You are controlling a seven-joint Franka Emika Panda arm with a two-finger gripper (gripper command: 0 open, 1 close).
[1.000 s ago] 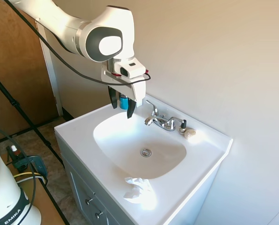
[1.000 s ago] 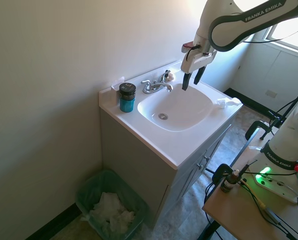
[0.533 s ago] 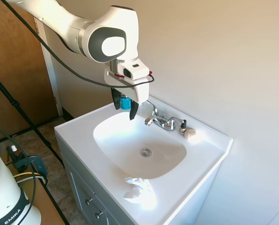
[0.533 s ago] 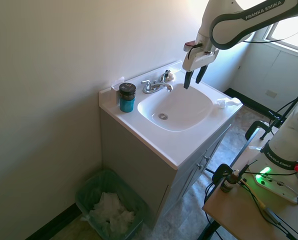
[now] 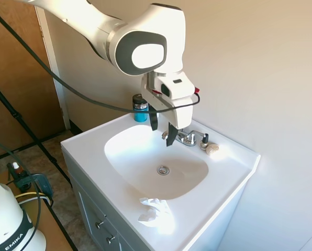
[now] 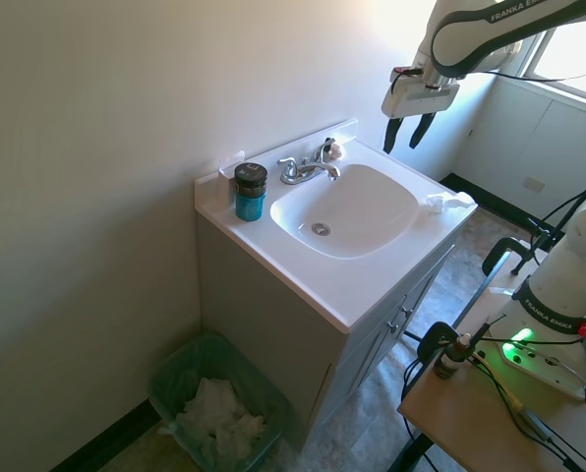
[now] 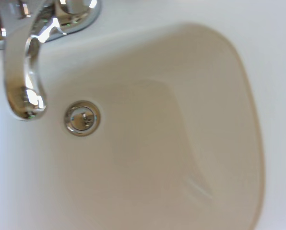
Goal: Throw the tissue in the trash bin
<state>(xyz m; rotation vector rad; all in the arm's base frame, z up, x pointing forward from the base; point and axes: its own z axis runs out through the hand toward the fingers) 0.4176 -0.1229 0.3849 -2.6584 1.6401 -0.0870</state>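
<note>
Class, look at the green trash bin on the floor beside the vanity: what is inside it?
Crumpled white paper lies in the bin. Anything beneath that paper is covered and cannot be seen.

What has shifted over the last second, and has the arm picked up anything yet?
The end effector has swung across the sink from the side with the blue jar toward the faucet end, rising a little. It stays open and empty; nothing was grasped or released. The tissue lies unmoved on the counter's front edge, and the trash bin on the floor is unchanged.
</note>
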